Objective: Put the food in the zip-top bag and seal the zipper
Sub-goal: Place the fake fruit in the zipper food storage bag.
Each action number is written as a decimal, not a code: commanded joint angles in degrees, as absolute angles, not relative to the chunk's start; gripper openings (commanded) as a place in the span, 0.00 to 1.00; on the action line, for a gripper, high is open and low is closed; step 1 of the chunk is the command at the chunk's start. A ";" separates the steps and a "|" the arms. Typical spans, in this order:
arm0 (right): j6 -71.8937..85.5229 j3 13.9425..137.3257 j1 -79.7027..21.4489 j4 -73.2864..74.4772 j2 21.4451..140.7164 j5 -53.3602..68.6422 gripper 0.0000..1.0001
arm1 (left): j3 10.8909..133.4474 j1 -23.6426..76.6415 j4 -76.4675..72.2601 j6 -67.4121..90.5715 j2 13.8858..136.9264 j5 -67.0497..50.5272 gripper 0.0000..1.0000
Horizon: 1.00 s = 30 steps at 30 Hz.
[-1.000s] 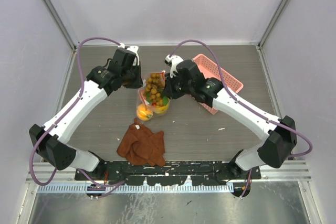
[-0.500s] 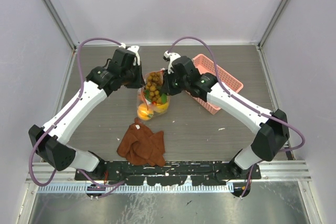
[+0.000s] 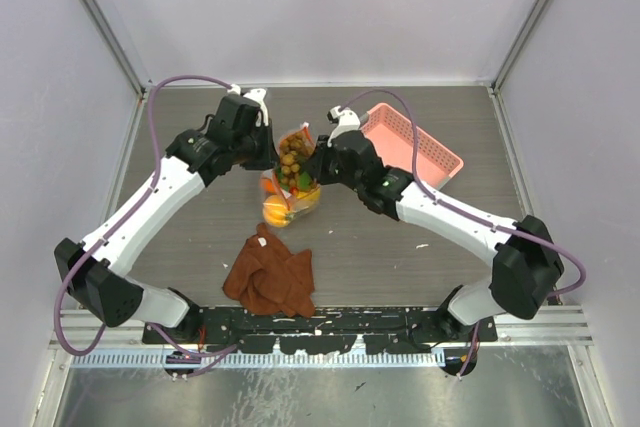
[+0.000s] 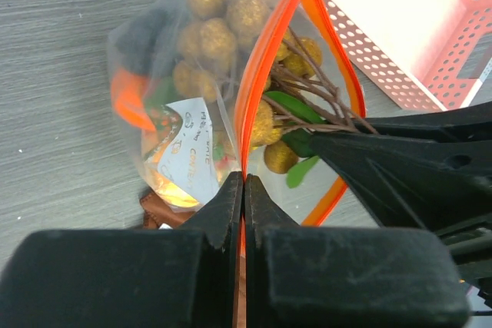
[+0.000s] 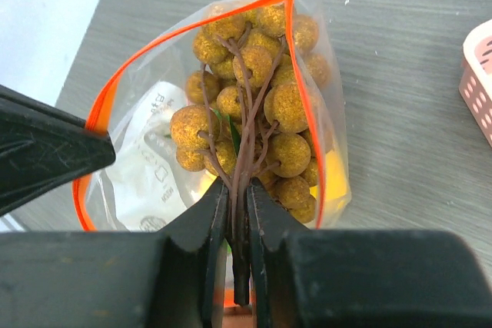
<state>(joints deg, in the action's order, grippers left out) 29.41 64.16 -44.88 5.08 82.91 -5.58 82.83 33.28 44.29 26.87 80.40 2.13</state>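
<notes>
The zip-top bag (image 3: 289,179) lies mid-table with its mouth held apart. My left gripper (image 4: 244,182) is shut on the orange-red zipper (image 4: 257,74) at the bag's left lip. My right gripper (image 5: 238,186) is shut on the brown stem of the brownish-green grapes (image 5: 261,105), which hang inside the open mouth. In the top view the left gripper (image 3: 268,152) and right gripper (image 3: 318,162) flank the grapes (image 3: 291,160). Orange and yellow fruit (image 3: 275,211) lie at the bag's bottom. A dark shape (image 4: 142,32) shows through the plastic.
A pink lattice basket (image 3: 412,152) stands just behind the right arm, and it also shows in the left wrist view (image 4: 400,28). A rust-brown cloth (image 3: 270,275) lies crumpled near the front edge, below the bag. Walls close in the table's far and side edges.
My right arm has turned at the wrist and its forearm has swung nearer, with the grapes kept at the bag's mouth. The left arm has held still on the zipper.
</notes>
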 commanded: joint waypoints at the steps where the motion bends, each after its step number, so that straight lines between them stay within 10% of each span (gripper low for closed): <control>1: 32.26 60.77 -47.11 -13.05 80.83 -15.90 0.01 | 83.33 33.93 40.93 28.77 78.90 1.61 0.00; 14: 30.09 58.38 -49.74 -17.46 81.25 -17.67 0.01 | 72.85 35.18 40.23 38.00 69.20 6.24 0.45; 30: 29.71 55.72 -51.67 -20.09 81.47 -22.64 0.01 | 64.24 37.53 32.65 41.58 70.18 15.97 0.40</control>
